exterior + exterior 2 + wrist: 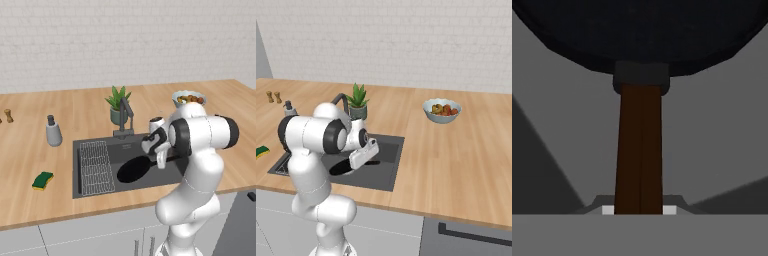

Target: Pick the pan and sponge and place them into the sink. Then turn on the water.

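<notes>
Nearest to where I stand, the robot's white arm bends over the front edge of the counter and reaches down into the sink (95,190). Its gripper (161,161) is clenched on the long brown handle of the pan (134,169), and the hand view shows that handle running straight out between the fingers to the round black body. Held partway along the handle like that, the pan goes in ahead of the hand, which I take to be the reason for the grip. The pan sits low inside the dark basin, right of the wire grid rack (94,166); whether it already rests on the bottom I cannot tell.

Off to the left, on the wooden counter (220,160) just outside the sink's near left corner, lies the sponge (43,180), green side up and untouched. It is well apart from the gripper, so I judge it to be the next thing to fetch once the pan is let go.

Behind the basin stands the faucet (125,116), close by the arm and not yet handled, with a potted plant (117,103) just beyond it. A grey soap dispenser (53,131) stands further left, and a bowl of food (441,110) sits on the counter to the far right.
</notes>
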